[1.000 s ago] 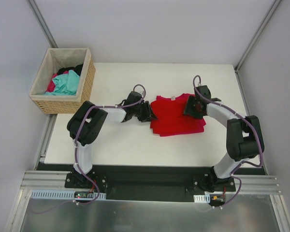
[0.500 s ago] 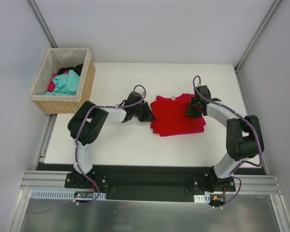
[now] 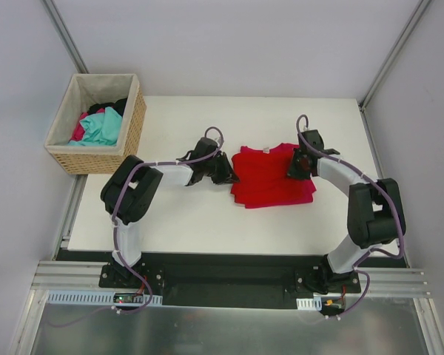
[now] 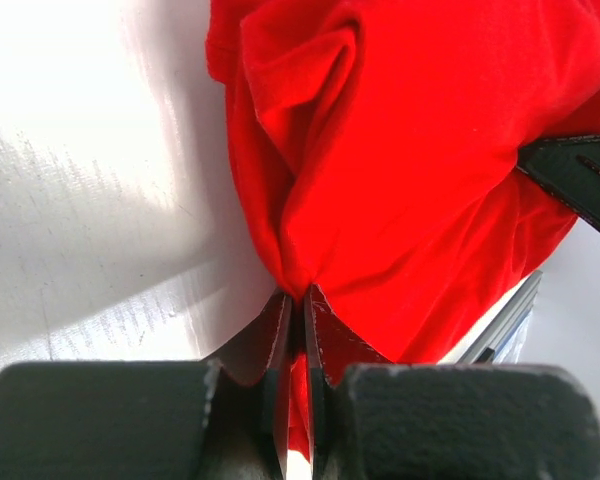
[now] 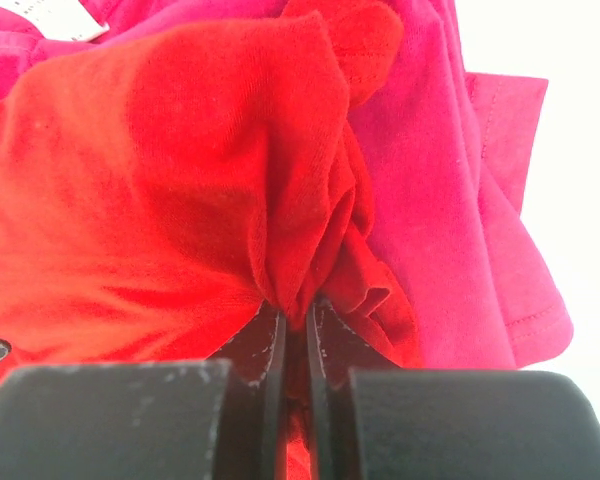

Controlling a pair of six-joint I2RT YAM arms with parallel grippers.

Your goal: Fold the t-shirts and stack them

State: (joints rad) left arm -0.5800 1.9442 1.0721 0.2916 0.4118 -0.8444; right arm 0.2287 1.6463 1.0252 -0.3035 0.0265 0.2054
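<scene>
The flat white tabletop (image 3: 192, 222) had a square woven straw basket (image 3: 96, 159) of clothes at its far left corner. The big bright red cloth t-shirt (image 3: 270, 177) lay in the middle, on top of the smaller pink cloth t-shirt (image 5: 450, 180). The left gripper (image 4: 298, 300) was clamped tight on the red shirt's left edge. The right gripper (image 5: 296, 310) pinched a bunch of red cloth at the right edge. A small white neck label (image 5: 55, 20) showed on the pink shirt.
</scene>
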